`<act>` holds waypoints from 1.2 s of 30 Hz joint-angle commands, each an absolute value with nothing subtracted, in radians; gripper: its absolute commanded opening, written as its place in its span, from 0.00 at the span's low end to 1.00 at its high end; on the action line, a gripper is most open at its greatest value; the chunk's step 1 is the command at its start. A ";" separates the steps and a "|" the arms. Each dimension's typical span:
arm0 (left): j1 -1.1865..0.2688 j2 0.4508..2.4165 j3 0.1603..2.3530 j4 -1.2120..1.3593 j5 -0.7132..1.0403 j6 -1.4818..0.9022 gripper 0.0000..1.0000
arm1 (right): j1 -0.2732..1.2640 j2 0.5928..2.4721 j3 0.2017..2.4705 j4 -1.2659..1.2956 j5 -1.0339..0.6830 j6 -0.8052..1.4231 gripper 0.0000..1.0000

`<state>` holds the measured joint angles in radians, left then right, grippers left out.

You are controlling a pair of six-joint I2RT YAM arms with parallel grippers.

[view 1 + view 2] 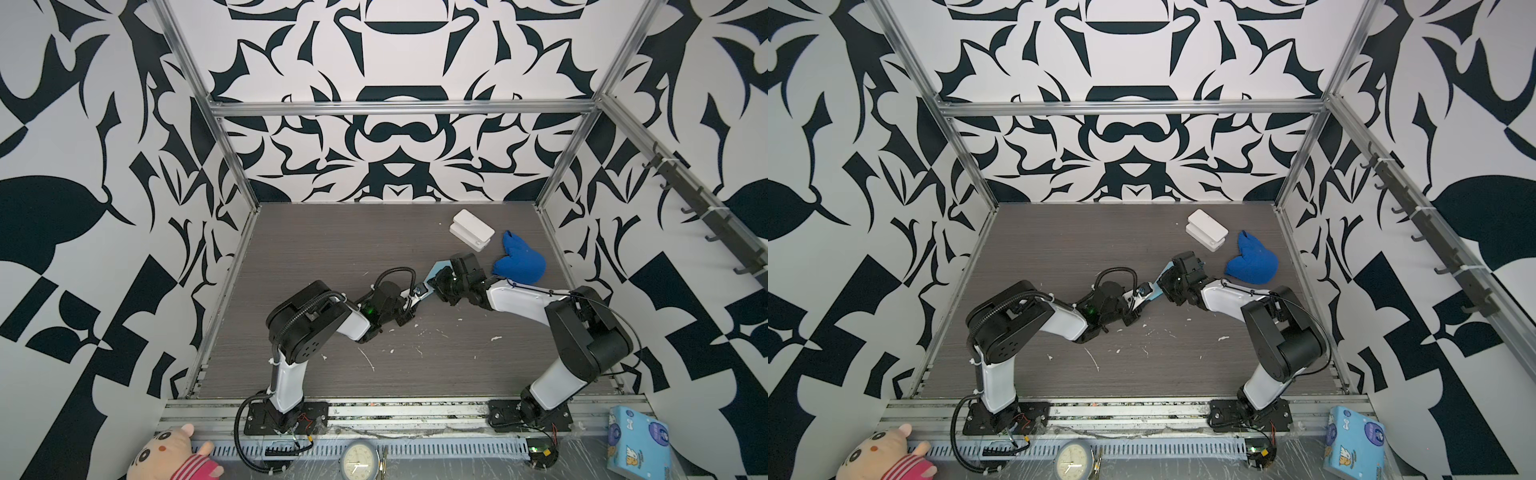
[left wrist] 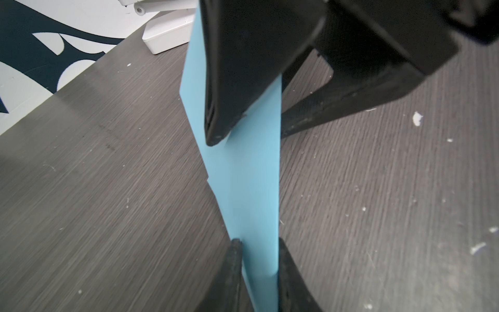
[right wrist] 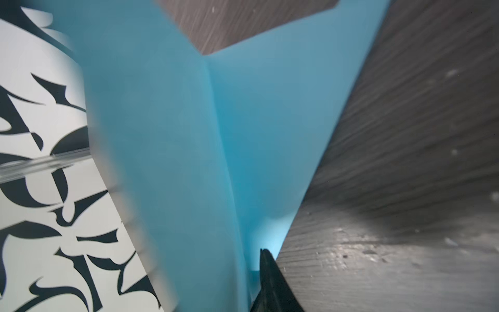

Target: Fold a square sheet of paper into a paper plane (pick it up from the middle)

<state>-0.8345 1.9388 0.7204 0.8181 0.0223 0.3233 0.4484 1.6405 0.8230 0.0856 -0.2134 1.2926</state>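
Room: black-and-white patterned walls (image 1: 395,158), metal frame (image 1: 399,108).
Surface (image 1: 332,257): dark grey wood grain, flecked white; white box (image 1: 471,230) and blue cloth (image 1: 519,262) upper right.
Paper plane (image 2: 251,189): centre of both top views, between the arms.
Left end effector (image 2: 258,243): closed on the plane.
Right end effector (image 2: 247,135): jaws parted, straddling it.

paper plane (image 2: 251,189): light blue | counter (image 1: 332,257): dark grey woodgrain, white flecks | cloth lump (image 1: 519,259): royal blue | walls (image 1: 83,166): black-and-white swirls | cardboard box (image 1: 638,444): pale blue, printed
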 commanded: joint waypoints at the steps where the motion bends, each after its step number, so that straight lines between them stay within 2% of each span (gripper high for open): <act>1: -0.839 1.932 0.725 0.816 0.032 0.344 0.22 | 0.430 1.654 0.850 0.050 -0.246 1.221 0.27; 5: -0.839 1.932 0.733 0.803 0.035 0.348 0.22 | 0.428 1.659 0.867 0.005 -0.251 1.210 0.14; 9: -0.841 1.928 0.736 0.790 0.037 0.347 0.24 | 0.428 1.662 0.864 0.006 -0.256 1.220 0.06; 14: -0.850 1.912 0.731 0.807 0.084 0.342 0.36 | 0.426 1.670 0.862 0.020 -0.260 1.237 0.03; 18: -0.853 1.915 0.733 0.828 0.087 0.339 0.37 | 0.425 1.675 0.861 0.018 -0.264 1.239 0.03; 23: -0.853 1.925 0.737 0.842 0.087 0.341 0.30 | 0.423 1.673 0.862 0.015 -0.266 1.239 0.03; 29: -0.853 1.925 0.736 0.825 0.094 0.333 0.16 | 0.422 1.679 0.862 0.017 -0.272 1.239 0.03; 31: -0.853 1.925 0.736 0.816 0.098 0.327 0.15 | 0.422 1.679 0.862 0.017 -0.272 1.239 0.03; 34: -0.853 1.926 0.741 0.801 0.095 0.317 0.12 | 0.422 1.679 0.861 0.015 -0.274 1.238 0.08; 36: -0.853 1.927 0.746 0.790 0.093 0.308 0.11 | 0.422 1.676 0.861 0.015 -0.275 1.234 0.15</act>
